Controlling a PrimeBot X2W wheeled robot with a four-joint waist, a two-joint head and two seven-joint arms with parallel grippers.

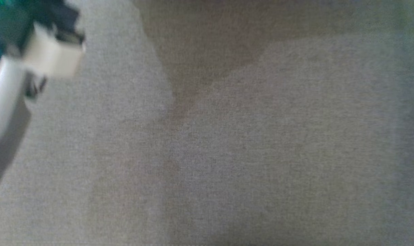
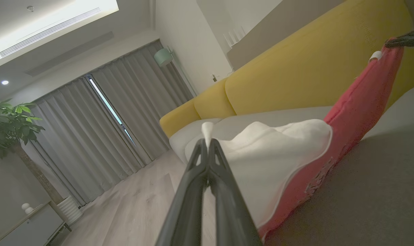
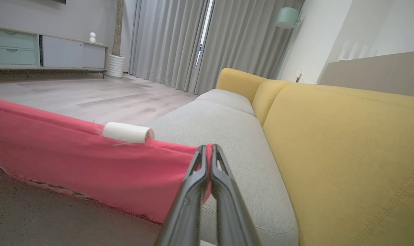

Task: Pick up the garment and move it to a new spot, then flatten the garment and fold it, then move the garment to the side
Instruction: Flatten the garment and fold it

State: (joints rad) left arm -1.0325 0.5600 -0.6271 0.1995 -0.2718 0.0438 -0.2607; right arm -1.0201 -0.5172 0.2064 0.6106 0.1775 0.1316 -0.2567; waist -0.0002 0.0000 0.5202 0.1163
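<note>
The left gripper (image 2: 208, 142) is clamped on a white corner of the coral-red cloth garment with white lining (image 2: 355, 102), and the right gripper (image 3: 209, 149) is pinched on its red edge. The garment hangs stretched between them over the grey seat of the yellow-backed fabric sofa (image 3: 234, 130). Pick-up looks done. Flattening, folding and moving aside seem to remain.

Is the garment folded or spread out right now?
Spread out. The garment runs taut between the left gripper, pinching its white corner, and the right gripper, pinching its red edge.
</note>
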